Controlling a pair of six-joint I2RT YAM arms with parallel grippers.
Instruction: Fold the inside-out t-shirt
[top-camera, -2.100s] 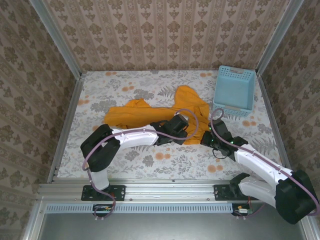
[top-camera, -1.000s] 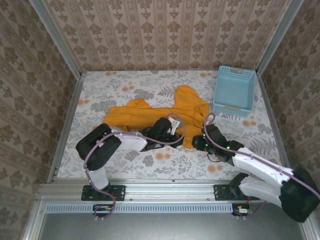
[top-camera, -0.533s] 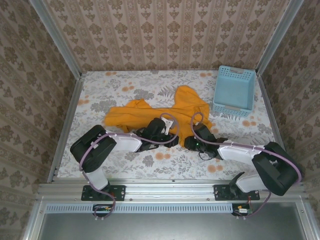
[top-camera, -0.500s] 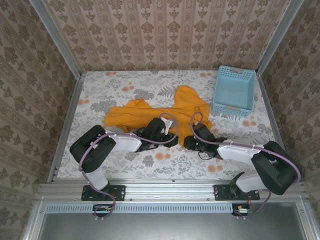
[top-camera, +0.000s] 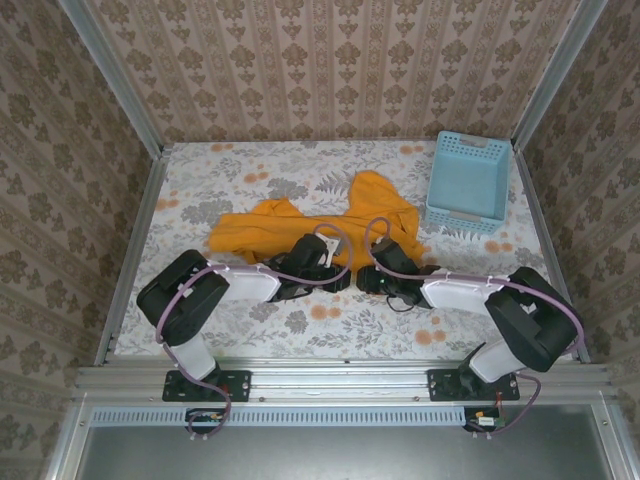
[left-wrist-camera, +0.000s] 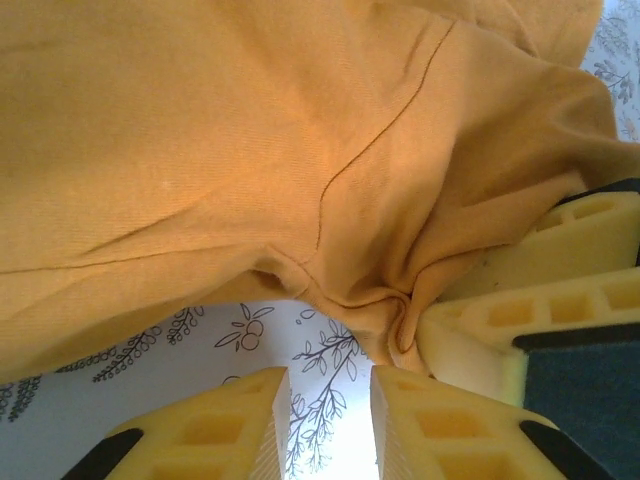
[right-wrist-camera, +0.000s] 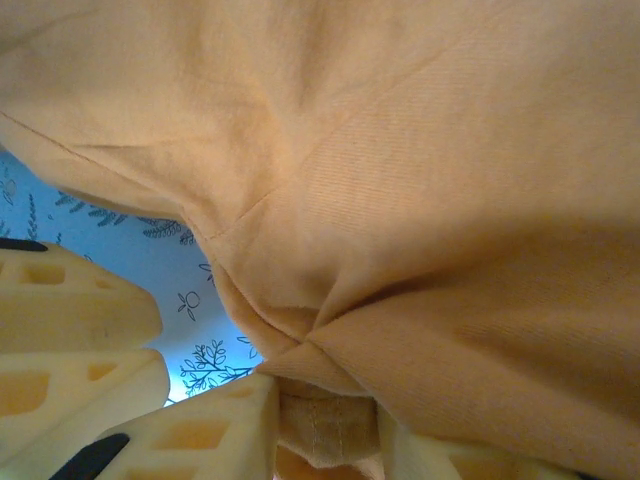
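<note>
A light blue basket with lots of little holes in its sides sits on the table, in the far right corner. The table has a white cover with grey leaves and small orange flowers on it. Seen up close from the left wrist, the cover shows thin drawn twigs and little round fruits. From the right wrist it looks bluish, with dark leafy twigs. Walls stand on three sides, with brown flowery paper on them. Shiny metal posts run along the back corners. A long metal rail lies along the near edge.
</note>
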